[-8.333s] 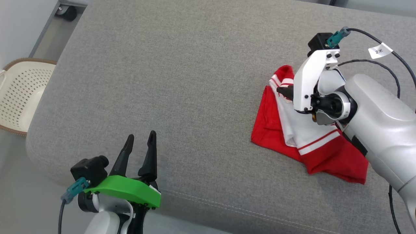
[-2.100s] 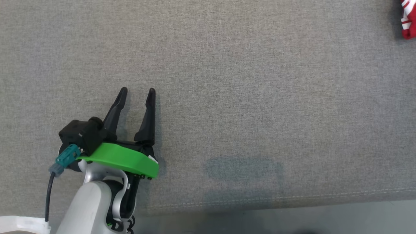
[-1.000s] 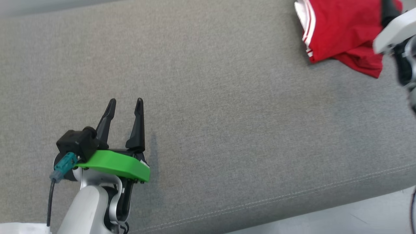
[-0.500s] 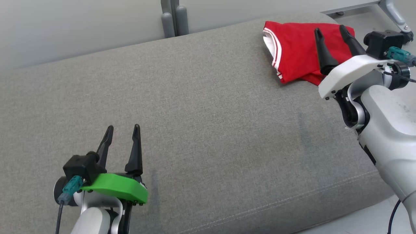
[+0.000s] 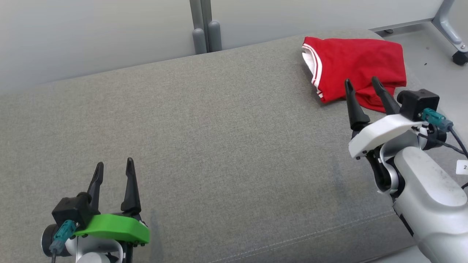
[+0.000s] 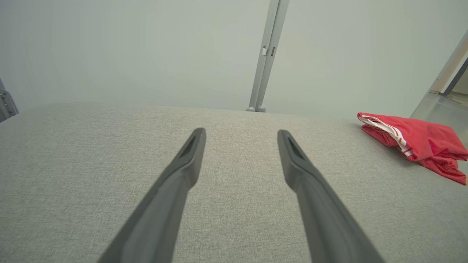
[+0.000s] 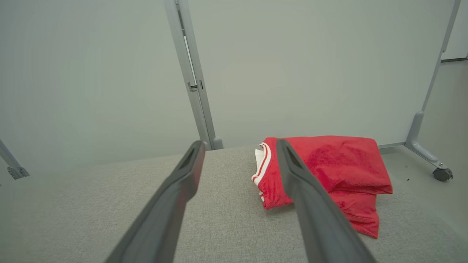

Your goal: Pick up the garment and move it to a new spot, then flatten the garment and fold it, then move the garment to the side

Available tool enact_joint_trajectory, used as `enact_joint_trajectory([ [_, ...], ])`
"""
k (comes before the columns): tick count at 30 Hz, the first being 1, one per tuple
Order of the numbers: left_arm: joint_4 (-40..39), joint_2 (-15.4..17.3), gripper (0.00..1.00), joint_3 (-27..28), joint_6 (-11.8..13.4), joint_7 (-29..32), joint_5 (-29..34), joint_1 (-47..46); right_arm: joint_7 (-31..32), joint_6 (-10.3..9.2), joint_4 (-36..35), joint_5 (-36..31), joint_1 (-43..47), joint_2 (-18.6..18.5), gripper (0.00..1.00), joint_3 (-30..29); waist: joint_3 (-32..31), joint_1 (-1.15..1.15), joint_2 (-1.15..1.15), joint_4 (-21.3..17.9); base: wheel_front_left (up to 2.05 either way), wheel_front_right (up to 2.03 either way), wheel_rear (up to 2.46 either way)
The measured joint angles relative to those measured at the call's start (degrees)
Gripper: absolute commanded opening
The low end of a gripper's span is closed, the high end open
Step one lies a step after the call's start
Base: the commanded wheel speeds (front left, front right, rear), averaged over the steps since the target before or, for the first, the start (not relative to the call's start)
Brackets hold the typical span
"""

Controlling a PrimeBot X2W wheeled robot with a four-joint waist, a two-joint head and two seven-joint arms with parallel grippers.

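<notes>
Wide open grey cushion [image 5: 234, 153], garment [image 5: 358, 65] at far-right corner.

Noted on the left gripper [image 5: 114, 162] — two long dark fingers [image 6: 182, 175], tapering to blunt tips, each with a shallow recessed slot on the inner face near the tip. A bright green cover plate [image 5: 117, 228] sits at their base, with small dark screws along its edge. The right gripper [image 5: 361, 80] has the same fingers but a white cover plate [image 5: 380, 131], also with dark screw heads. Each wrist carries a boxy black camera [image 5: 416, 101] with a teal connector [image 5: 434, 119] and a thin black cable [image 5: 459, 138]. A white paper tag [image 5: 463, 167] is marked "2". The right forearm [image 5: 431, 197] — a smooth, rounded, pale silver-grey shell, faintly speckled.
</notes>
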Motion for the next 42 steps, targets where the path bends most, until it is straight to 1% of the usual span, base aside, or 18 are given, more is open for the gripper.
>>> enact_joint_trajectory([
  [9, -0.11, -0.4, 1.0, 2.34, 0.09, -0.92, 1.93, 3.08, 0.01, 0.0, -6.25, -4.06, 7.35, 2.7, 1.0, -1.56, -0.43, 0.0, 0.0, 0.6, 0.0, 0.0, 0.0],
  [14, -0.12, -0.66, 1.0, 3.87, 0.22, -1.01, 2.93, 4.05, 0.01, -0.01, -7.2, -5.37, 10.54, 3.18, 1.0, -3.27, -0.54, 0.0, 0.0, 0.89, 0.0, 0.0, 0.0],
  [25, -0.47, -1.26, 1.0, 5.78, 0.23, -1.44, 3.52, 6.56, 0.01, -0.01, -9.04, -8.18, 17.98, 6.05, 1.0, -4.82, -0.84, 0.0, 0.0, 1.54, 0.0, 0.0, 0.0],
  [41, -1.34, -1.45, 1.0, 5.59, 0.22, -1.45, 4.04, 7.08, 0.01, -0.01, -12.71, -12.26, 20.6, 7.6, 1.0, -7.1, -0.85, 0.0, 0.0, 2.09, 0.0, 0.0, 0.0],
  [42, -1.33, -1.45, 0.0, 5.48, 0.22, -1.45, 4.03, 7.09, 0.01, -0.01, -12.76, -12.44, 20.92, 7.64, 0.0, -7.21, -0.89, 0.0, 0.0, 2.12, 0.0, 0.0, 0.0],
])
